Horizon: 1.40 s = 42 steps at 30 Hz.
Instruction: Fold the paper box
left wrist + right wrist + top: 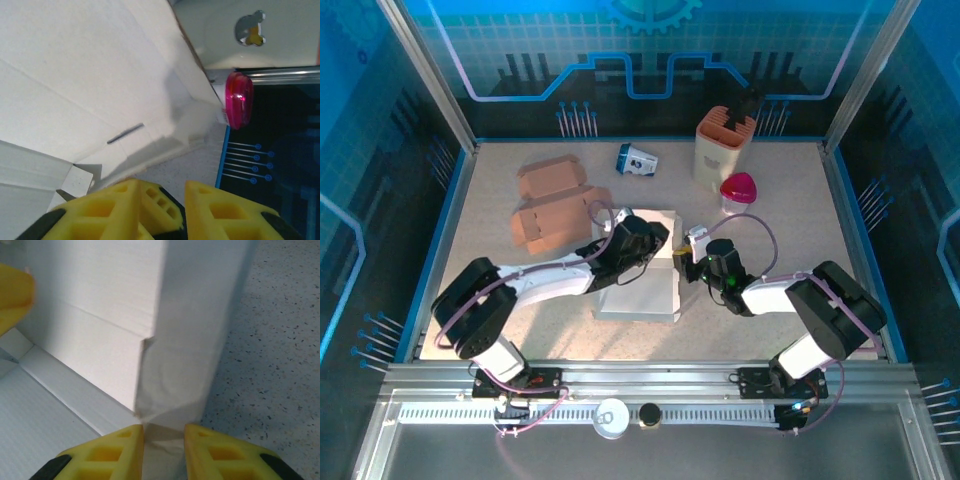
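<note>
Right jaws are standing part open around a raised corner flap of the paper box (655, 295); their yellow fingers (112, 455) are on both sides of the flap, not yet gripping it. Left jaws are standing narrowly apart with nothing between them, their fingers (227, 215) hovering over the speckled desk (800, 215) just beside a folded white wall of the box.

The paper box is lying near the middle of the desk, partly folded. The left arm (550, 275) is reaching in from the box's left and the right arm (770, 293) from its right.

Beyond the box to its right, a pink-lidded cup (738, 192) is standing upright. Beyond the box to its left, two flat brown cardboard blanks (555, 205) are lying side by side. Farther beyond the box, a small blue-and-white carton (637, 160) is lying on its side. A tan slotted holder (723, 145) is standing farther still from the box, just behind the cup.
</note>
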### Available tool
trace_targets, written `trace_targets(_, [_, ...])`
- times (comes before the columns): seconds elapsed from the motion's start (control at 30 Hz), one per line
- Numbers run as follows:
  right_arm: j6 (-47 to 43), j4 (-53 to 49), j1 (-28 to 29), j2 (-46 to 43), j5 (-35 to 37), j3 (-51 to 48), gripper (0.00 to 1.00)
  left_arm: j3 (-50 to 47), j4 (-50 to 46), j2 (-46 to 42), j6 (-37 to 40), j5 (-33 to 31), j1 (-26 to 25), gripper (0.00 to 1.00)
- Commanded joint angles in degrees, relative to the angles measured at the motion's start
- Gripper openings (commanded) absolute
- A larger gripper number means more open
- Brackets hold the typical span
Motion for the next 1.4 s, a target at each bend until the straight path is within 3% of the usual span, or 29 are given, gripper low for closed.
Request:
trace_targets(0.0, [0.36, 0.63, -0.17, 1.23, -1.20, 1.27, 0.27, -0.86, -2.38, -6.02, 0.32, -1.98, -0.33, 0.39])
trace_targets(0.07, [0.58, 1.14, -0.02, 1.85, -1.39, 1.24, 0.27, -0.68, -3.88, -8.00, 0.65, -3.32, -0.59, 0.48])
trace_targets(0.2, [0.96, 1.62, 0.29, 2.65, -1.22, 1.39, 0.27, 0.34, -7.72, -9.99, -1.22, -5.77, 0.69, 0.55])
trace_targets(0.3, [2.61, 1.54, -0.15, 2.31, -0.32, 1.09, 0.28, 4.40, -18.28, -8.93, -6.20, -4.19, 4.16, 0.47])
trace_targets(0.4, [7.73, -2.62, -3.21, -0.63, -2.05, 1.70, 0.33, 8.19, -28.15, -7.79, -8.94, -1.68, 7.52, 0.48])
trace_targets(0.5, [14.90, -13.37, -5.52, -3.46, -3.24, 6.22, 0.45, 10.85, -31.88, -7.05, -3.11, -3.14, 10.03, 0.49])
trace_targets(0.6, [18.84, -23.59, -4.72, -3.26, -2.38, 12.52, 0.46, 16.70, -36.36, -3.56, 7.21, -2.95, 14.13, 0.52])
trace_targets(0.67, [21.25, -29.00, -4.81, -1.69, -3.11, 16.46, 0.46, 20.42, -39.86, 0.19, 10.02, 0.25, 17.02, 0.54])
trace_targets(0.77, [24.59, -36.70, -5.36, 2.10, -3.66, 22.94, 0.47, 23.39, -42.55, 4.50, 9.90, 4.41, 19.53, 0.54])
trace_targets(0.93, [23.92, -47.61, -5.62, 7.75, -2.96, 33.39, 0.48, 25.41, -42.34, 7.71, 9.91, 5.87, 19.29, 0.54])
trace_targets(1.13, [21.99, -63.83, -3.17, 15.16, 5.91, 44.91, 0.48, 24.50, -41.84, 7.99, 10.80, 4.68, 19.09, 0.54])
trace_targets(1.37, [20.31, -70.69, -0.17, 21.38, 14.87, 53.04, 0.47, 23.65, -42.15, 6.47, 12.13, 3.21, 18.65, 0.54])
